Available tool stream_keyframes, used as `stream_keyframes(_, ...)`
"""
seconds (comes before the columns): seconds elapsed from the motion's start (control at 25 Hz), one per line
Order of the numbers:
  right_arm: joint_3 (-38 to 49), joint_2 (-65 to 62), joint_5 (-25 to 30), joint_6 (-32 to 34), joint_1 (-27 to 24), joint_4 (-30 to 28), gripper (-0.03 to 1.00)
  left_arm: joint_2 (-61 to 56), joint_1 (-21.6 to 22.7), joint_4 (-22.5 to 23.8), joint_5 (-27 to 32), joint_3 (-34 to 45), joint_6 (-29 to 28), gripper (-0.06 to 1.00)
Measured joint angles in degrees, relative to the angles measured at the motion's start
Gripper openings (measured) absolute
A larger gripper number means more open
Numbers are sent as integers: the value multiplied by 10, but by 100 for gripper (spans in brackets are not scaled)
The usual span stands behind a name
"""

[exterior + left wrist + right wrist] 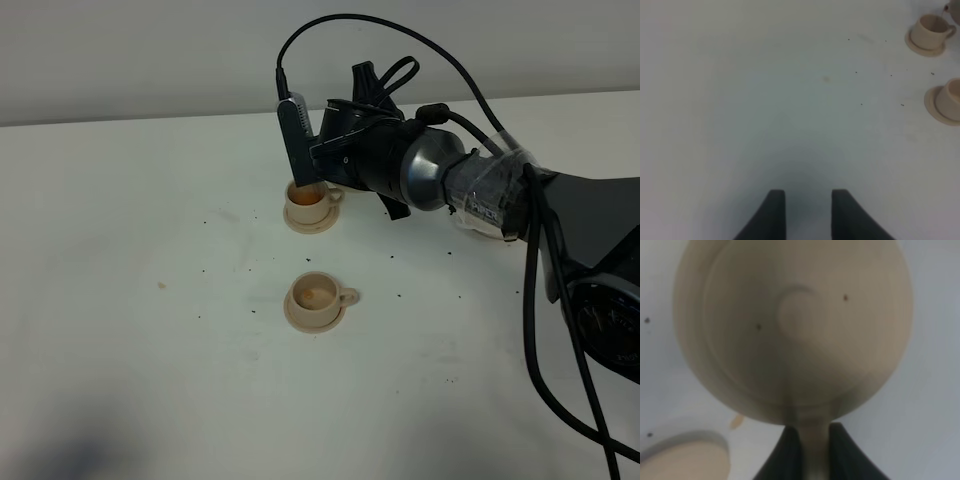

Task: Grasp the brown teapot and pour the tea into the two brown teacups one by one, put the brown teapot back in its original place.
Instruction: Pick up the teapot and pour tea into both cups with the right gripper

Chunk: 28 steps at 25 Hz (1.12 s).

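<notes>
Teacups: two, standing on the table. Saucers: two, one under each teacup. The far teacup stands at 12 o'clock from the near teacup, apart from it. The far one holds brownish liquid; the near one is all but empty.

Teapot: one. The brown teapot hangs clear of the table beside the far teacup, at its 1 o'clock.

The right end effector pinches the teapot's loop handle. The left end effector is spread with nothing between its fingers, well apart from both teacups.
</notes>
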Motion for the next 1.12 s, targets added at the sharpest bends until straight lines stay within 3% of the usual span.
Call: stream_keyframes(1.12, 0, 0, -7, -32, 0, -17, 10, 0, 0, 0, 0, 0, 0, 25)
